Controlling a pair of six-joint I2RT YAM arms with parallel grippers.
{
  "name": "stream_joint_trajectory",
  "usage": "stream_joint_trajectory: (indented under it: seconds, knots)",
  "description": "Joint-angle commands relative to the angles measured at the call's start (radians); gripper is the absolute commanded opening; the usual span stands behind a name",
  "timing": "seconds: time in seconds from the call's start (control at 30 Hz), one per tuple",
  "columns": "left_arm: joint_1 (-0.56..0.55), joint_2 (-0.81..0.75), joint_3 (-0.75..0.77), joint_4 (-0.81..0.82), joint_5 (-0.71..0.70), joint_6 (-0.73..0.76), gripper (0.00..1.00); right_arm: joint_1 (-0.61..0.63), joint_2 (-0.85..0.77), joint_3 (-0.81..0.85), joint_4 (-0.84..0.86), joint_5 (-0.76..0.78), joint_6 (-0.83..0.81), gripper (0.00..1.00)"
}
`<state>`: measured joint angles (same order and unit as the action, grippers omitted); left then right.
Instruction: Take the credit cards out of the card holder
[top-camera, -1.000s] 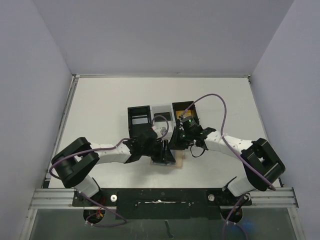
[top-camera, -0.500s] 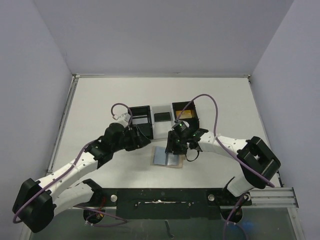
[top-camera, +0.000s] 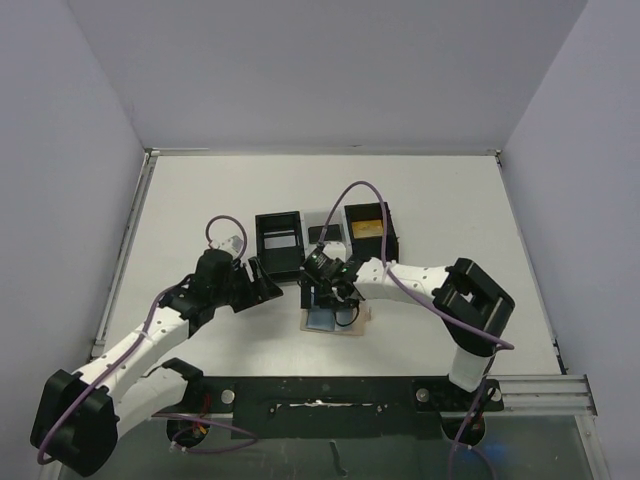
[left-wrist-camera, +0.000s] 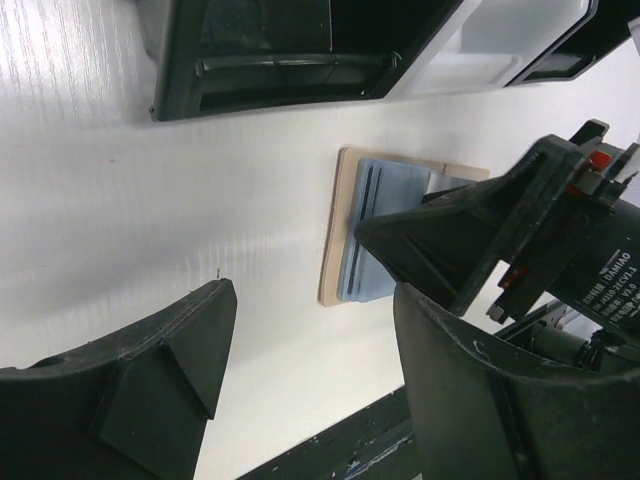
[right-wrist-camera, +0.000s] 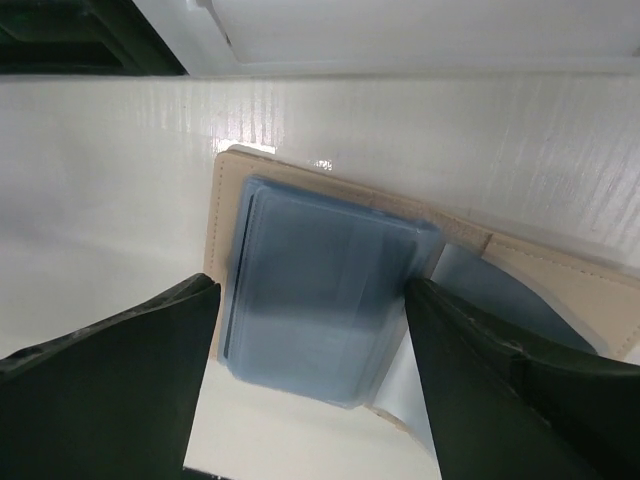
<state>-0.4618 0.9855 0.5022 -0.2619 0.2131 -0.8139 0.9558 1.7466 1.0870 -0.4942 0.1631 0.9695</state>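
Over the holder (right-wrist-camera: 330, 290) our right claw (top-camera: 325, 295) gapes empty, left claw (top-camera: 265, 282) likewise beside it, so unpinned it may slide.

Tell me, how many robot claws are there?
2. The left gripper hovers open beside the black tray; the right gripper is open just above the card holder. None seem hidden.

Overhead view: bright, even, diffuse light. The white ribbed table surface (top-camera: 200, 200) carries only faint, soft shadows under the arms.

Left wrist view: the table is washed out by glare at upper left. The black plastic fingers (left-wrist-camera: 150, 390) in the foreground are out of focus.

Right wrist view: a small glare spot lies at the far edge of the flat tan card holder (right-wrist-camera: 222, 220). Its blue-grey inner panel (right-wrist-camera: 320, 300) is blurred.
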Motion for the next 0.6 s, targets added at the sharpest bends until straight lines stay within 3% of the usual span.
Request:
stream_joint_trajectory:
  seconds: [0.0,0.2,0.37,0.47,0.57]
  knots:
    - [0.008,-0.049,-0.009,0.001,0.028,0.004,0.64,0.031,0.047,0.068,-0.093,0.087,0.016,0.76]
    - [0.009,-0.095,-0.034,-0.009,0.046,-0.008,0.64,0.048,0.03,0.019,-0.043,0.065,0.016,0.58]
    - [0.008,-0.116,-0.059,0.015,0.097,-0.012,0.64,0.035,-0.063,-0.101,0.151,-0.051,-0.008,0.63]
    - [0.008,-0.125,-0.071,0.048,0.139,-0.022,0.64,0.018,-0.076,-0.124,0.185,-0.086,-0.011,0.66]
    - [0.007,-0.125,-0.074,0.072,0.157,-0.027,0.64,0.007,-0.078,-0.137,0.204,-0.105,-0.011,0.59]
